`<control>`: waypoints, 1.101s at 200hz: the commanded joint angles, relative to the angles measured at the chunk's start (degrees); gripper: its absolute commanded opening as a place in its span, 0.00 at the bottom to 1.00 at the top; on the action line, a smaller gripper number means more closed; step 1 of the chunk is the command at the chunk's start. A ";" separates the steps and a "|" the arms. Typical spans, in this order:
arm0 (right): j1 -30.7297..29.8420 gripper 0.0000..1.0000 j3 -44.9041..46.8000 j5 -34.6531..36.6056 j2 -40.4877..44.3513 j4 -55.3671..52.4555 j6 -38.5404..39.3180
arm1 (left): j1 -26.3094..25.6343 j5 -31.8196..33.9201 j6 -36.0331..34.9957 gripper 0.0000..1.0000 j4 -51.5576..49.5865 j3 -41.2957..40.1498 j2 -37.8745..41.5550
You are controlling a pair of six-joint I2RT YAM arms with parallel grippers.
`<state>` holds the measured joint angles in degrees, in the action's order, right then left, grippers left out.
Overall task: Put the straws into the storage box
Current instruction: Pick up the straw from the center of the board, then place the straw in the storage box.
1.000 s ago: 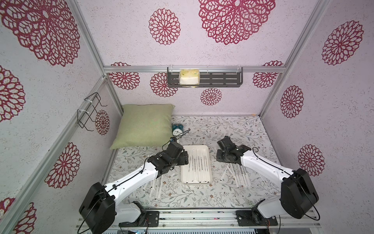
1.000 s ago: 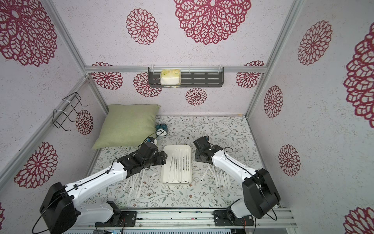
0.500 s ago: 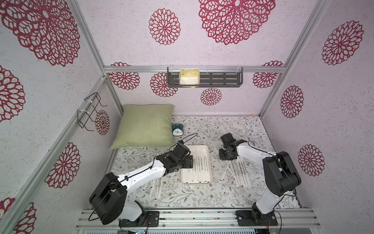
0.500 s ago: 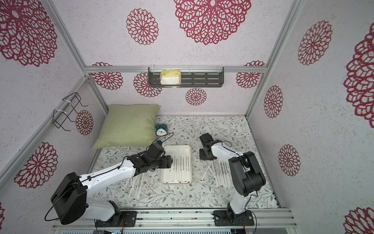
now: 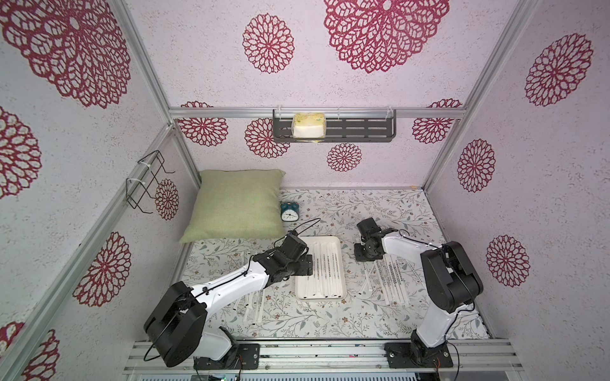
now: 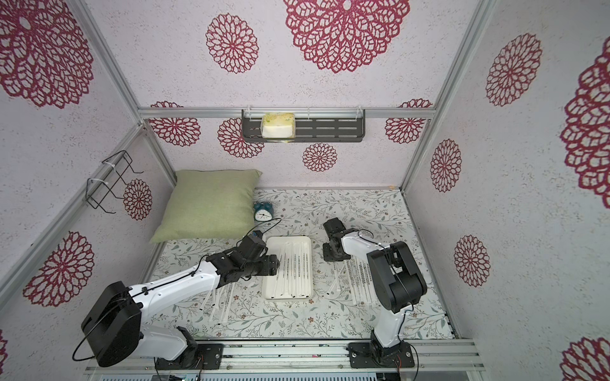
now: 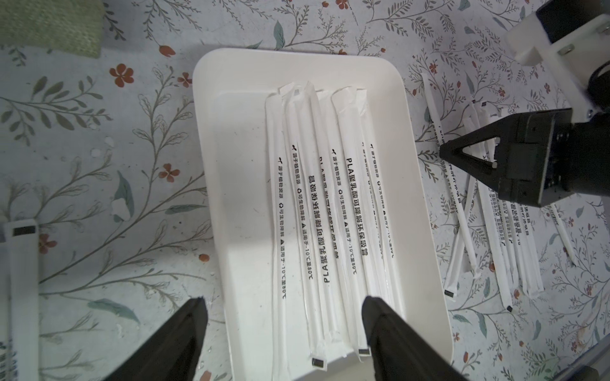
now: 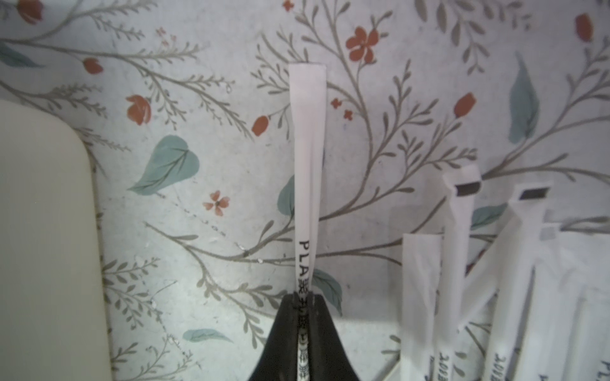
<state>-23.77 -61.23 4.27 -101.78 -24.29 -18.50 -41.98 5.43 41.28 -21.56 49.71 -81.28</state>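
– straws (image 7: 350, 198) already in the storage box (image 7: 237, 165) lie near-to-far, side by side. where's the next one?
– right gripper (image 8: 303, 298) is pressed together on one straw (image 8: 307, 148), pinching it toward its far end. the plain end sticks out past the jaws. can't tell if it's off the cloth (image 8: 198, 231).
– which way is the box from there?
– straight left. in a top view the right gripper (image 5: 364, 255) sits just beside the box's right rim, at the far end of the right pile (image 5: 392, 280).
– axis?
– held straw runs near-far, same as the box's long side. my read: lift, shift left, no wrist turn.
– left arm?
– left gripper (image 7: 282, 300) is spread wide and empty, over the box's left rim. it's nearer the box but carries nothing, so the right arm owns this one. loose straws (image 5: 254, 303) lie left of the box too.
– risk?
– near end may droop and catch the rim. i'd land it on the right half, away from the left gripper.
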 commanded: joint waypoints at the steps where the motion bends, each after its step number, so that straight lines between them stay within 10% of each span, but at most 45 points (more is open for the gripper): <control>1: 0.15 0.09 0.25 0.80 3.50 -1.04 -0.19 | 1.14 0.19 -0.73 0.81 1.61 -1.01 2.20; 69: -12.13 0.05 -5.93 -1.46 13.04 -5.41 -19.03 | 8.32 0.68 3.30 0.81 2.23 -8.07 11.24; 113: -27.61 0.01 -7.21 11.36 9.05 8.49 -40.02 | 9.19 5.55 4.62 0.80 0.40 -10.51 17.95; 220: -33.40 0.01 -14.97 13.02 -9.25 11.87 -40.45 | 9.45 3.54 4.17 0.81 0.31 -12.27 18.46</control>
<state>-56.82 -74.61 15.94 -110.06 -13.02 -58.17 -32.99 9.47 45.65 -21.76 37.71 -62.65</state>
